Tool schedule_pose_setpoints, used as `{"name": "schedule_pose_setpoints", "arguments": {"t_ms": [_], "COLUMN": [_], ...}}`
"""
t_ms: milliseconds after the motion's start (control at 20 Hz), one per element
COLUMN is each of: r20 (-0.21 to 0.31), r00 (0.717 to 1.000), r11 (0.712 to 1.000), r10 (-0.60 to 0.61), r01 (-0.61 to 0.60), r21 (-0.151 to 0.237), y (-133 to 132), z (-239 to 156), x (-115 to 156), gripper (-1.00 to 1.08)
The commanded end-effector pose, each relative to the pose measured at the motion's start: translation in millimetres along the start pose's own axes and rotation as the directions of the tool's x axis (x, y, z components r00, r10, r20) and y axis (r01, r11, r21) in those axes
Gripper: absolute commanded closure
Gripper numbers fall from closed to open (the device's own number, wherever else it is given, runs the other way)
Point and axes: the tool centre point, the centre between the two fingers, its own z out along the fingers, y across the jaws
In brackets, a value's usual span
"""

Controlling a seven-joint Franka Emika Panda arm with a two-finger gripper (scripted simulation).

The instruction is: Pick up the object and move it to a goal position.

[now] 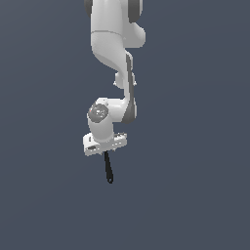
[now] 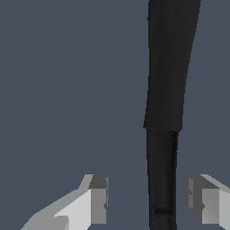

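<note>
the white arm (image 1: 113, 58) reaches down over a plain dark-grey ground; the black utensil (image 1: 108, 167) lies on the ground below the gripper (image 1: 105, 152), its lower tip rounded; in the wrist view the utensil (image 2: 165, 103) runs between the two grey fingertips (image 2: 99, 199), nearer one of them, with gaps on both sides; the jaws look parted, though whether they actually clamp the utensil i cannot tell from these renders
</note>
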Motion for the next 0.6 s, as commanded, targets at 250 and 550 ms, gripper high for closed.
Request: {"name": "schedule_pose_setpoints", "arguments": {"t_ms": [250, 550], "r20": [-0.001, -0.001], "r00": [1.0, 1.0], "r11": [1.0, 1.0], "r10": [0.0, 0.001], "r01": [0.0, -0.001], "r21": [-0.001, -0.001], "y": [0.3, -0.7], "z": [0.3, -0.9], "x": [0.6, 1.4], "gripper": [1.08, 1.08]}}
